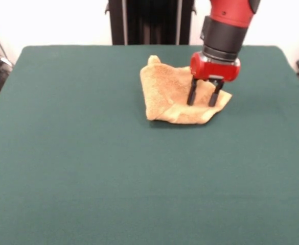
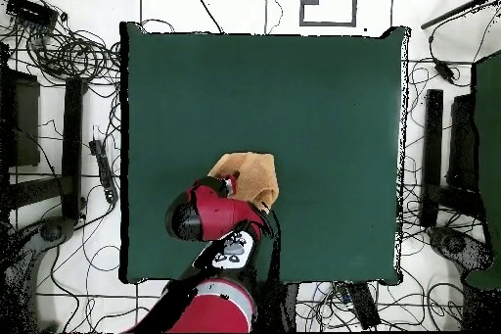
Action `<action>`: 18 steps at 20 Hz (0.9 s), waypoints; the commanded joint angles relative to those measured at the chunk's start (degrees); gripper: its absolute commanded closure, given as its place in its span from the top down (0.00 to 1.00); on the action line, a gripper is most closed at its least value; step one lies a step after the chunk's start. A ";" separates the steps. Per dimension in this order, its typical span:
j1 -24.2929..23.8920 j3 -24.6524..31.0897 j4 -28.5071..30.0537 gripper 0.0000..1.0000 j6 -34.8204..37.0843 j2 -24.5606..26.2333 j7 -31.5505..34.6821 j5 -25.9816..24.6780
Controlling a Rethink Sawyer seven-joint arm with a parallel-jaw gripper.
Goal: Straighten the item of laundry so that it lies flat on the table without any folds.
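Surface, front view: dark green table (image 1: pixel 88 168), bare around the work area.
Laundry, front view: orange-tan towel (image 1: pixel 164 94) rumpled and folded at the far centre.
Tool, front view: gripper (image 1: pixel 204 99) down on the towel's right part, fingers parted, nothing pinched yet.
Overhead view: arm (image 2: pixel 210 214) hides part of the towel (image 2: pixel 256 173); gripper itself partly visible.
Risk: closing over doubled layers likely to drag the whole bundle, leaving the fold in.
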 commanded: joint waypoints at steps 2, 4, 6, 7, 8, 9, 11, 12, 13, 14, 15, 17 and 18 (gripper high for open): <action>-0.62 6.21 6.11 1.00 3.69 -2.08 16.23 5.26; -0.65 5.72 5.83 1.00 5.91 -3.50 15.61 5.56; -1.24 5.84 4.95 1.00 6.69 -3.47 14.77 5.52; -1.52 5.88 4.12 1.00 6.88 -2.89 14.27 5.46; -1.77 6.09 3.63 1.00 6.51 -2.25 13.97 5.29; -1.84 6.06 3.05 1.00 6.59 -1.77 13.89 5.44; -1.66 5.90 3.01 1.00 6.82 -2.18 13.87 5.47; -1.49 5.74 3.27 1.00 7.78 -2.94 13.80 5.53; -1.50 5.70 3.42 1.00 8.57 -3.56 13.52 5.42; -1.50 5.67 3.56 1.00 9.35 -4.17 13.24 5.30; -1.70 5.66 3.15 1.00 9.16 -3.84 12.90 5.08; -2.22 5.89 1.68 1.00 7.23 -1.32 12.52 4.69; -2.79 6.38 0.72 1.00 6.17 0.45 12.24 4.47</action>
